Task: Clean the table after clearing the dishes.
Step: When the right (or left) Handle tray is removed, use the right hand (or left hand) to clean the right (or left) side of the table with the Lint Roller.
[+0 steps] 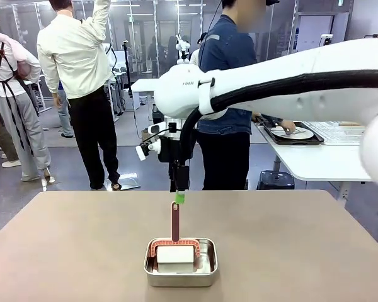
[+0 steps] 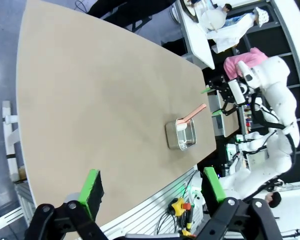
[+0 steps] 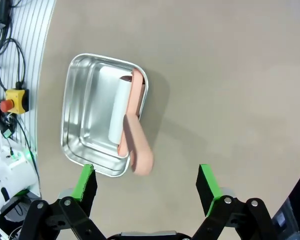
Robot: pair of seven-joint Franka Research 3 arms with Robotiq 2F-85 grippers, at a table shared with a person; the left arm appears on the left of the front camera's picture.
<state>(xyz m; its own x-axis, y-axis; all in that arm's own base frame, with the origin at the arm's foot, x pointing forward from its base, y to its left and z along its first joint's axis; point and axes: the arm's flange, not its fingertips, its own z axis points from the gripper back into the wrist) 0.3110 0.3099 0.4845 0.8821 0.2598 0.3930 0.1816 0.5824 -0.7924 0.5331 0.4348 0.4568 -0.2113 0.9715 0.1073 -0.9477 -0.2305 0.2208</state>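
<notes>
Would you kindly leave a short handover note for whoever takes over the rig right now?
Left gripper: open, empty, high above the table.
Right gripper: open, just over the handle of the roller, not gripping.
Roller sits in the pan on the table, handle up.
Dishes: on the white side table.
Done: dishes cleared. Left: grip roller, clean table.

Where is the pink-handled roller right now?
Front view: the pink-handled roller stands in the steel pan at the near middle of the table, handle upright, just under the open right claw.
</notes>
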